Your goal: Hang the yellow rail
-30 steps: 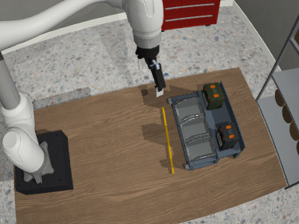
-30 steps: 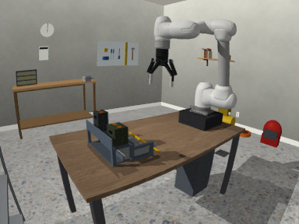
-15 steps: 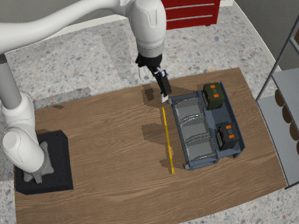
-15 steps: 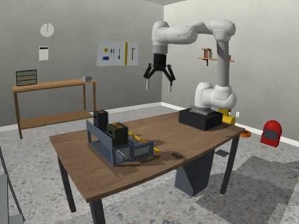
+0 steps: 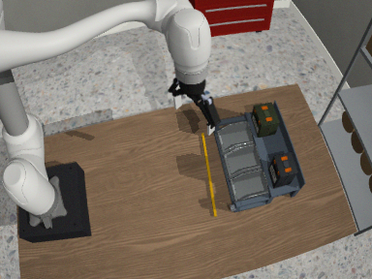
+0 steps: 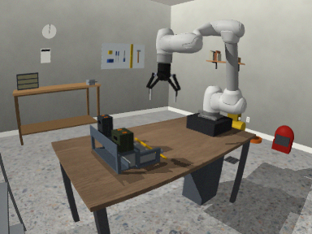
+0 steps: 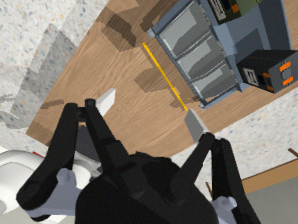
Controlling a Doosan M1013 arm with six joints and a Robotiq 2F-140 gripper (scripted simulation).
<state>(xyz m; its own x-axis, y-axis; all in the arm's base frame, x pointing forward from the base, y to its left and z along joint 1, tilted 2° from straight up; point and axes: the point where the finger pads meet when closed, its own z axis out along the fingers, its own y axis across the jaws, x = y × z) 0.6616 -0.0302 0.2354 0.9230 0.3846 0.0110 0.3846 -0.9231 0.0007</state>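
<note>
The thin yellow rail point(image 5: 208, 175) lies along the front of the blue-grey bin rack point(image 5: 257, 156), parallel to it. It also shows in the exterior view point(image 6: 149, 148) and in the wrist view point(image 7: 164, 76). I cannot make out the two hooks or whether the rail rests on them or on the table. My gripper point(image 6: 163, 87) is open and empty, high above the table near the far end of the rail. It shows in the top view point(image 5: 194, 113) and in the wrist view point(image 7: 152, 112), fingers spread wide.
A dark green box and a black box with orange marks point(image 5: 265, 118) point(image 5: 282, 169) sit in the rack's rear compartments. The arm's black base point(image 5: 53, 202) stands at the table's left end. A metal shelf point(image 5: 353, 140) stands to the right of the table.
</note>
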